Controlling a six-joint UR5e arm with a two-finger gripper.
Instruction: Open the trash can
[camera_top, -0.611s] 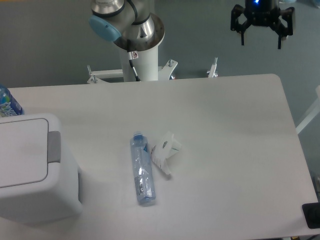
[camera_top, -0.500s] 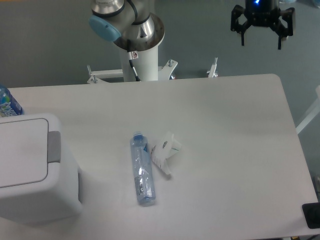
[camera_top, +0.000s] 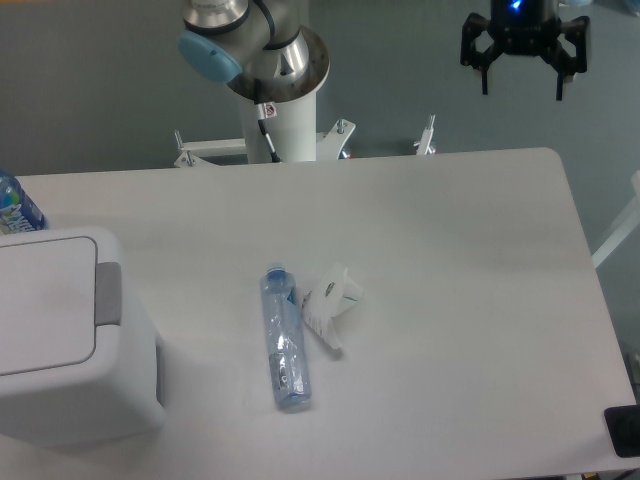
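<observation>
The trash can (camera_top: 70, 340) is a large boxy white bin at the left front of the table. Its flat lid is shut, and the grey push bar (camera_top: 108, 294) runs along the lid's right edge. My gripper (camera_top: 522, 88) hangs high at the top right, above the table's far right edge and far from the bin. Its fingers are spread and hold nothing.
A clear plastic bottle (camera_top: 283, 338) lies on its side mid-table, with a crumpled white paper (camera_top: 330, 306) just to its right. Another bottle with a blue label (camera_top: 15, 205) stands behind the bin at the left edge. The arm's base (camera_top: 282, 100) stands behind the table.
</observation>
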